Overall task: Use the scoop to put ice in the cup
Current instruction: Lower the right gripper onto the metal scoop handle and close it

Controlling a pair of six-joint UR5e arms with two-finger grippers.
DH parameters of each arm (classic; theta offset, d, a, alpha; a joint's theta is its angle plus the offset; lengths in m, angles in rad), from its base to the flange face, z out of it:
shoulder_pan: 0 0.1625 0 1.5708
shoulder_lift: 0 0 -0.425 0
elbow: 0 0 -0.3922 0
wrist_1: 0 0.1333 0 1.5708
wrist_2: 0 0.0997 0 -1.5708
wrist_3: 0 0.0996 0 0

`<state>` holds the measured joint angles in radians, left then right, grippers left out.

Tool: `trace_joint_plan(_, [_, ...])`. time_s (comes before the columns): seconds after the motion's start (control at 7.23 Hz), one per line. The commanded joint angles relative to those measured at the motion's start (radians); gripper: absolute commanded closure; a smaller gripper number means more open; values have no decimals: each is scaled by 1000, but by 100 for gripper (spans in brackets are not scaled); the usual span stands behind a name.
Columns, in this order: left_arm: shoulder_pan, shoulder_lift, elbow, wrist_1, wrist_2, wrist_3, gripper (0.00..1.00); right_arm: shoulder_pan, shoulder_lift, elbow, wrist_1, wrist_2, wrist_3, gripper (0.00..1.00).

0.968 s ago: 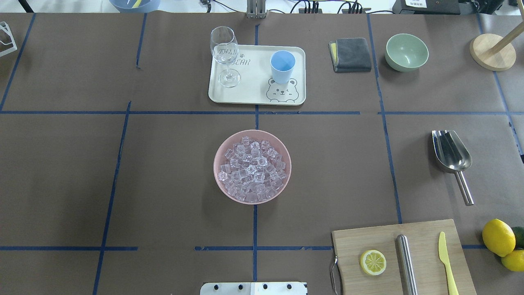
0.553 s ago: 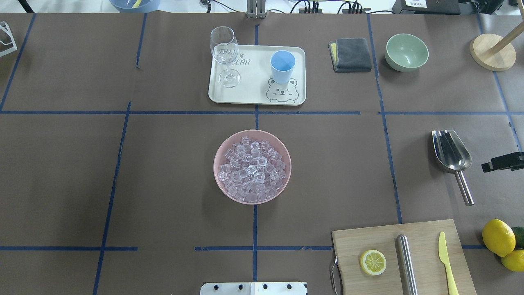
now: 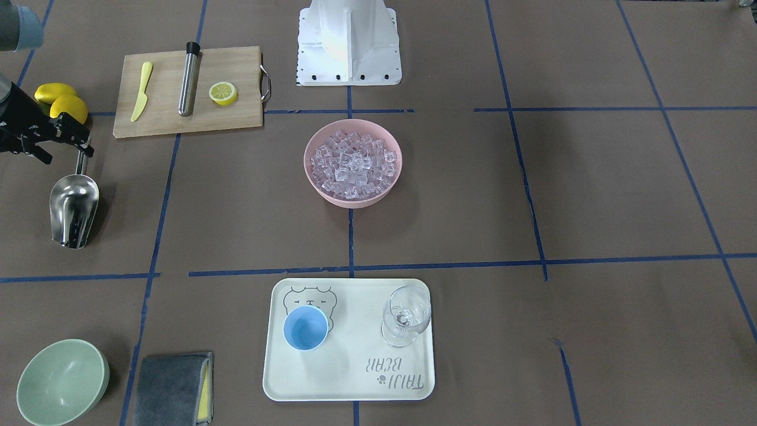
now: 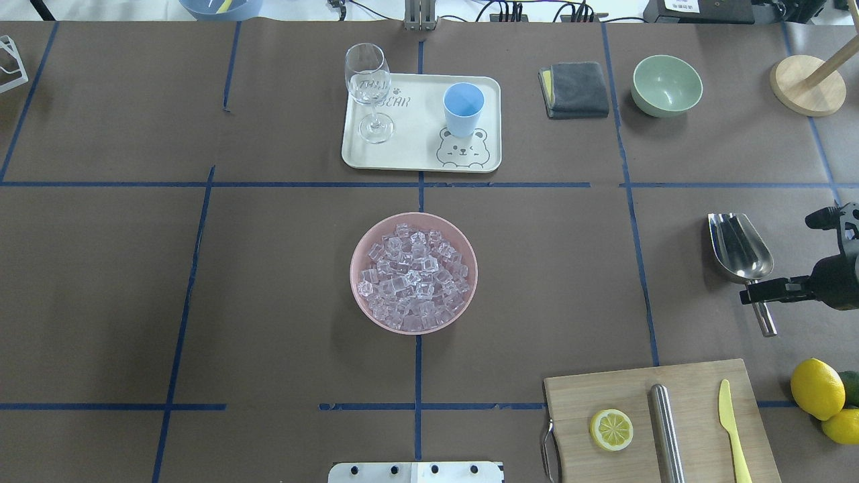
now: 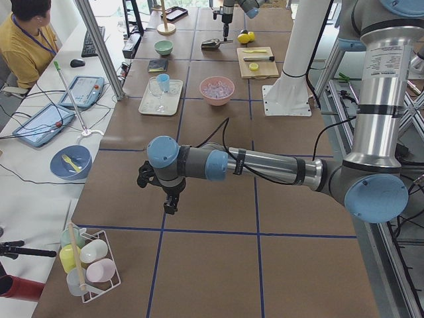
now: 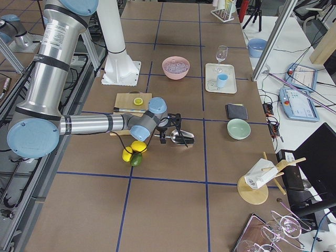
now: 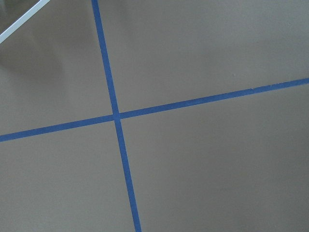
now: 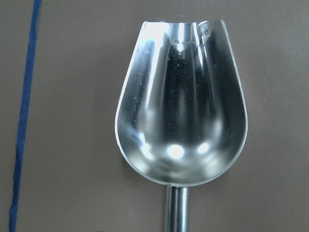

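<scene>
The steel scoop (image 4: 738, 248) lies on the table at the right, trough toward the far side and rod handle toward the robot. It fills the right wrist view (image 8: 181, 111). My right gripper (image 4: 751, 293) hovers over the handle; in the front view (image 3: 64, 152) its fingers stand apart, open and empty. The ice (image 4: 413, 275) fills a pink bowl (image 4: 351, 275) at the table's middle. The light-blue cup (image 4: 463, 107) stands upright and empty on the cream tray (image 4: 416, 157). My left gripper (image 5: 171, 199) hangs over bare table far to the left; I cannot tell whether it is open.
A stemmed glass (image 4: 368, 87) stands on the tray left of the cup. A cutting board (image 4: 698, 382) with a lemon half, a steel cylinder and a yellow knife lies near the scoop. Lemons (image 4: 815, 389), a green bowl (image 4: 666, 85) and a grey cloth (image 4: 574, 89) lie at the right.
My right gripper has come in from the right edge and moved left, now over the scoop's handle. The scoop, bowl and cup have not moved.
</scene>
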<state>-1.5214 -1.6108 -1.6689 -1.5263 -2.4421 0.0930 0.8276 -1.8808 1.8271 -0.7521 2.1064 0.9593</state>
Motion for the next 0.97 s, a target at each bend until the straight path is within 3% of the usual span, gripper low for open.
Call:
trace_joint_plan(0.0, [4, 0, 0, 0, 0, 1, 0, -83, -11, 1, 4, -75, 47, 4])
trace_joint_plan(0.14, [4, 0, 0, 0, 0, 1, 0, -90, -18, 0, 4, -78, 47, 6])
trace_joint_plan(0.42, [6, 5, 0, 0, 0, 1, 0, -107, -18, -5, 4, -80, 45, 30])
trace_joint_plan(0.55, [6, 6, 0, 0, 0, 1, 0, -105, -20, -5, 4, -80, 44, 42])
trace_joint_plan(0.83, [6, 8, 0, 0, 0, 2, 0, -102, -20, 0, 4, -80, 35, 77])
